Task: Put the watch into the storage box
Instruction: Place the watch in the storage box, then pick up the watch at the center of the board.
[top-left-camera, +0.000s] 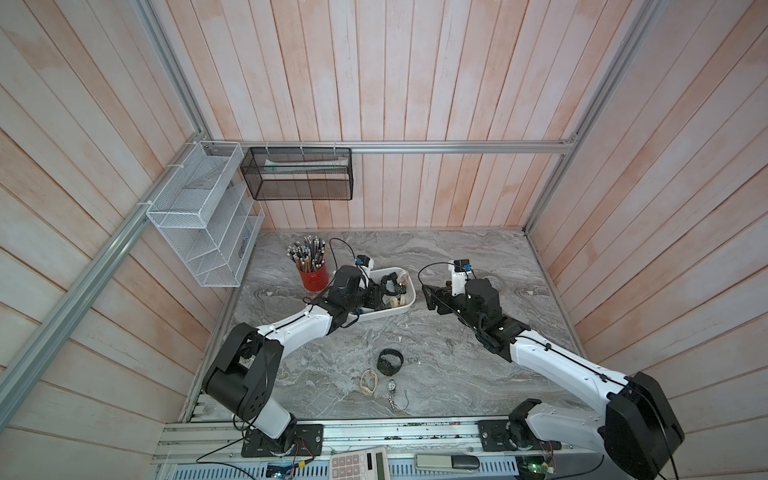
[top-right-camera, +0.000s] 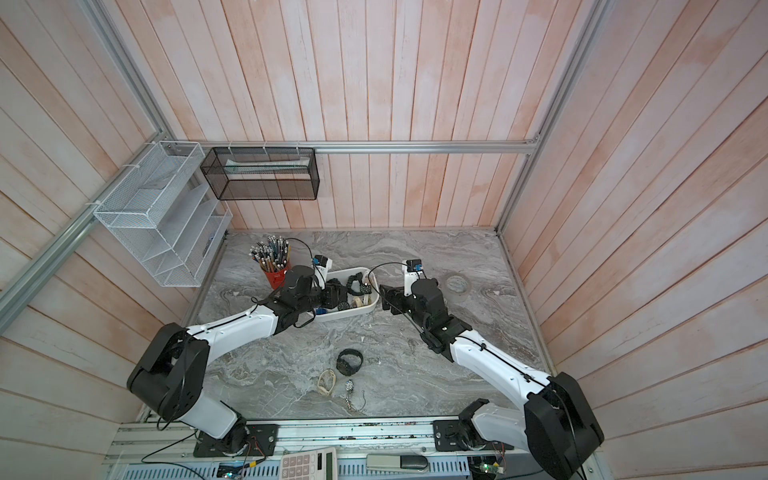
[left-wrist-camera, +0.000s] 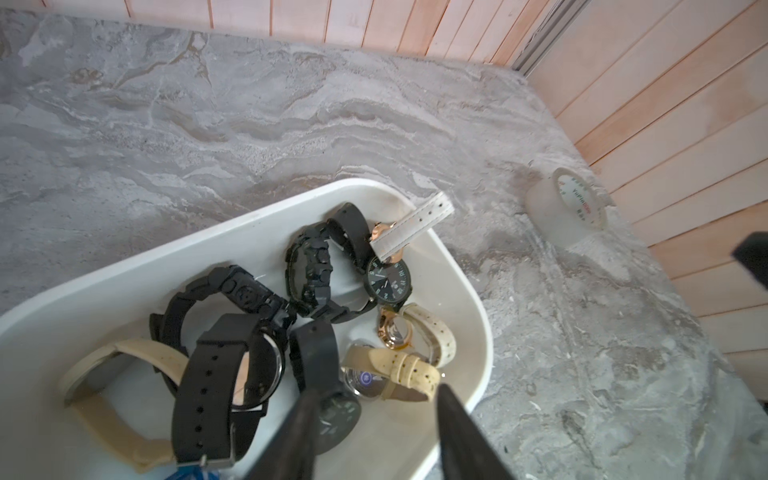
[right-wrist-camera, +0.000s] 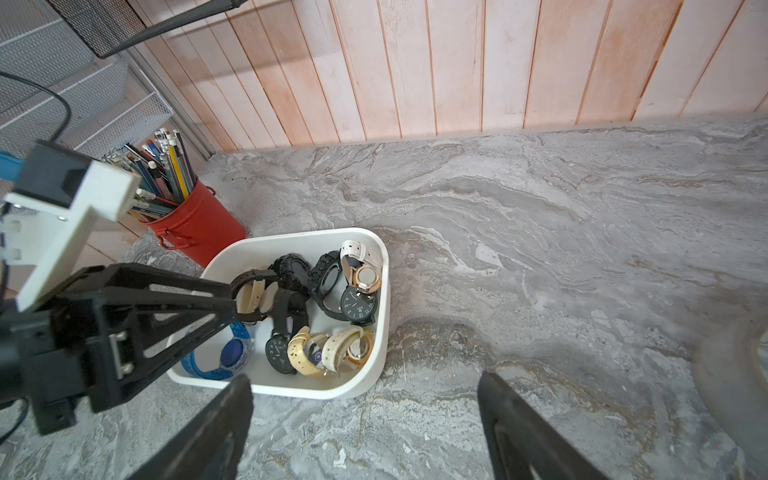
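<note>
Watch (left-wrist-camera: 338, 415), dark-faced, lying loose in storage box (left-wrist-camera: 124, 286) between your left hand's (left-wrist-camera: 376, 390) parted jaws; right hand (right-wrist-camera: 365, 380) spread, empty. Light, limp strap, scratchable glass: grip the case edges.

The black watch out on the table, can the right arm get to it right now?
Probably yes: the black watch lies in the open on the table with nothing over it, and the right gripper is open and empty.

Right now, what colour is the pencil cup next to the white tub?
Red. The round metal pencil cup shows best in the right wrist view.
</note>
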